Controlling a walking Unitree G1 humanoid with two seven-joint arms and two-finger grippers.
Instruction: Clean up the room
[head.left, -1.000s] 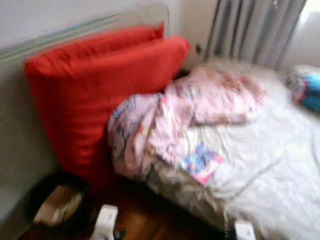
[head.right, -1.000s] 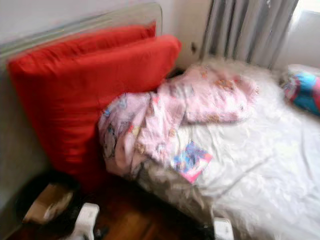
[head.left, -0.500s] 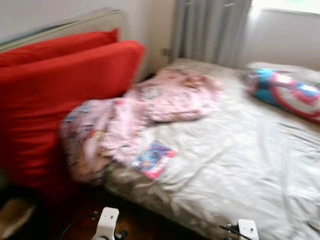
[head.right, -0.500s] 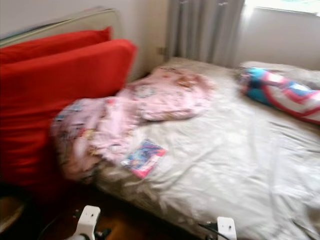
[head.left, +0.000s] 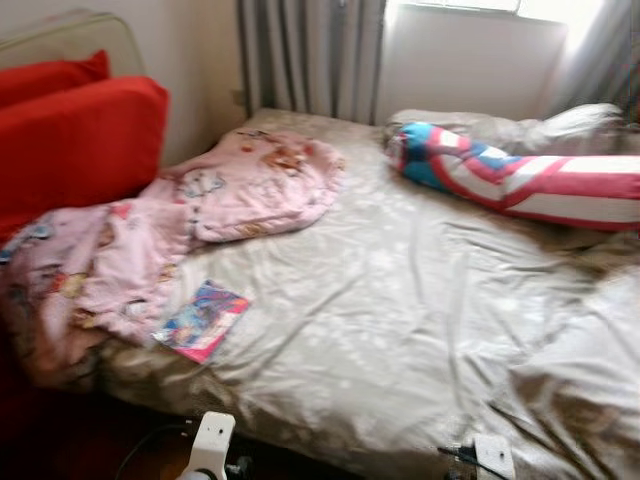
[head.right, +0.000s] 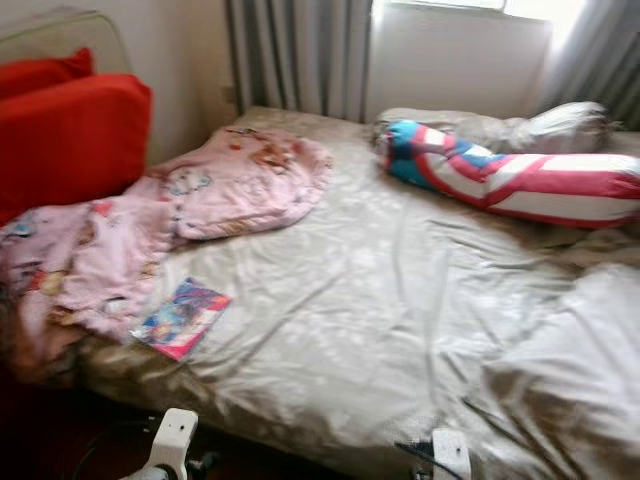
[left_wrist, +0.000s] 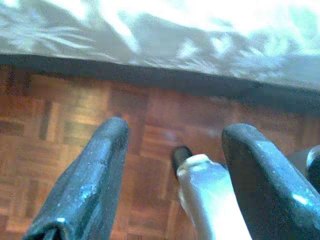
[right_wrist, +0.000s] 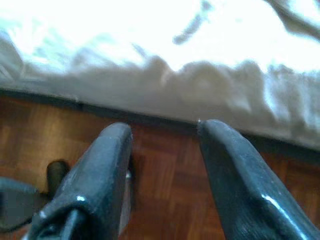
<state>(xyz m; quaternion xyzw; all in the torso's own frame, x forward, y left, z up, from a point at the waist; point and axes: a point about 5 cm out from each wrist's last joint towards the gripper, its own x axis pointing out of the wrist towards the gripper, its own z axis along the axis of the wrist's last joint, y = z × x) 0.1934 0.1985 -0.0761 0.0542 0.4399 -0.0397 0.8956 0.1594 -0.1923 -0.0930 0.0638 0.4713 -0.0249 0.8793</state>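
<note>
The bed (head.left: 420, 330) carries a pale grey, satiny sheet, heavily creased, with wrinkles deepest toward 4 o'clock. A pink printed blanket (head.left: 180, 220), soft and crumpled, lies bunched at 9 to 10 o'clock, one end draping over the bed's edge, the other spread flat on the sheet. Just beside its lower fold, at 8 o'clock, a thin, flat, rectangular booklet (head.left: 202, 319) with a glossy blue and pink cover rests on the sheet. A long cylindrical bolster (head.left: 520, 180) in red, white and blue stripes lies at 1 to 2 o'clock, against a rumpled grey pillow (head.left: 560, 125). Two plump red cushions (head.left: 75, 140), matte fabric with rounded corners, stand upright at 10 o'clock beside the bed. Grey pleated curtains (head.left: 305, 55) hang at 12 o'clock. Both arms hang low at 6 o'clock. The left pincer (left_wrist: 172, 170) is parted and empty over wooden parquet floor (left_wrist: 60, 120), near the bed's dark lower edge. The right pincer (right_wrist: 165, 165) is likewise spread and empty above the same parquet, with the sheet's folded hem beyond it.
</note>
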